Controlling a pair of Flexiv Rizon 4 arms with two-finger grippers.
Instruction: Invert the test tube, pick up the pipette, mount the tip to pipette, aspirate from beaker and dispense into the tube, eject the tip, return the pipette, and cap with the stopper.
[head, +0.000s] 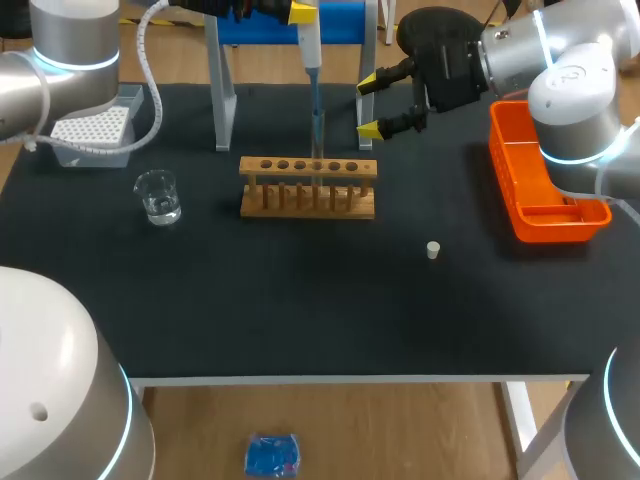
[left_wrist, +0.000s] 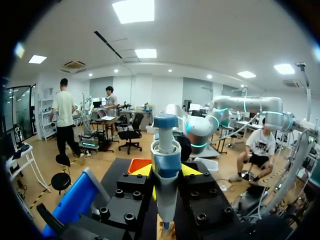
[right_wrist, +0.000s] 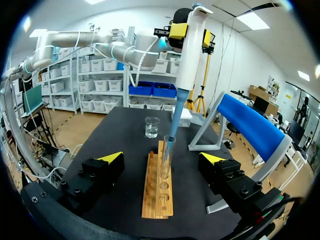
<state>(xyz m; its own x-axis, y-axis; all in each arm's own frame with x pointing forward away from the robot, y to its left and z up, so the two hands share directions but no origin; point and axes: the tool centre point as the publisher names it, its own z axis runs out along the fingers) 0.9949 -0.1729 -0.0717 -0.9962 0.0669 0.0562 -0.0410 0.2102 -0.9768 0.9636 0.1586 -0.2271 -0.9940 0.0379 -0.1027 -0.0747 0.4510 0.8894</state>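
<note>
White-and-blue pipette, pinched by the left claw, has its tip inside the clear glass test tube; right claw is spread just beside.

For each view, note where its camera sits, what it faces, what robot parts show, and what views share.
Head: above, behind, looking down on the table; left arm, right arm show.
Left wrist: on left arm, looking along left gripper, shut on pipette.
Right wrist: on right arm, past open right gripper toward the rack.
Shared: the pipette.
</note>
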